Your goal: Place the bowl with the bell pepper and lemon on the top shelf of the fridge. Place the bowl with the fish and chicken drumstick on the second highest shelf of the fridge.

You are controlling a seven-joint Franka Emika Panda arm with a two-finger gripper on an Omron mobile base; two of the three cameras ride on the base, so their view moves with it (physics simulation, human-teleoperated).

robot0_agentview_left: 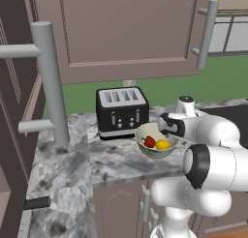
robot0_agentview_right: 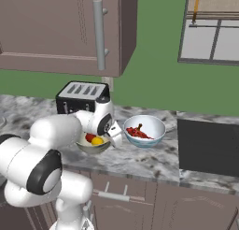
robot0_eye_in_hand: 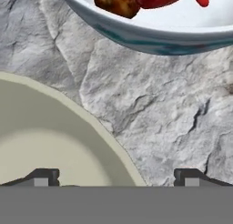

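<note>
The bowl with the bell pepper and lemon (robot0_agentview_left: 154, 154) stands on the marble counter in front of the toaster. Inside lie the red bell pepper (robot0_agentview_left: 149, 141) and the yellow lemon (robot0_agentview_left: 162, 144). My gripper (robot0_eye_in_hand: 117, 177) is open and sits low over this bowl's (robot0_eye_in_hand: 45, 141) right rim, one fingertip inside and one outside. It also shows as the gripper (robot0_agentview_right: 116, 137) between the two bowls. Just right stands the pale blue-white bowl (robot0_agentview_right: 156, 131) with the red fish (robot0_agentview_right: 138, 132) and the brown chicken drumstick (robot0_eye_in_hand: 116, 2). The fridge's top shelf and second highest shelf are out of view.
A black toaster (robot0_agentview_left: 121, 111) stands at the back of the counter. Brown wall cabinets with grey bar handles (robot0_agentview_right: 98, 35) hang overhead. A tall grey handle (robot0_agentview_left: 50, 82) juts out at the left. A dark cooktop (robot0_agentview_right: 210, 149) lies to the right of the bowls.
</note>
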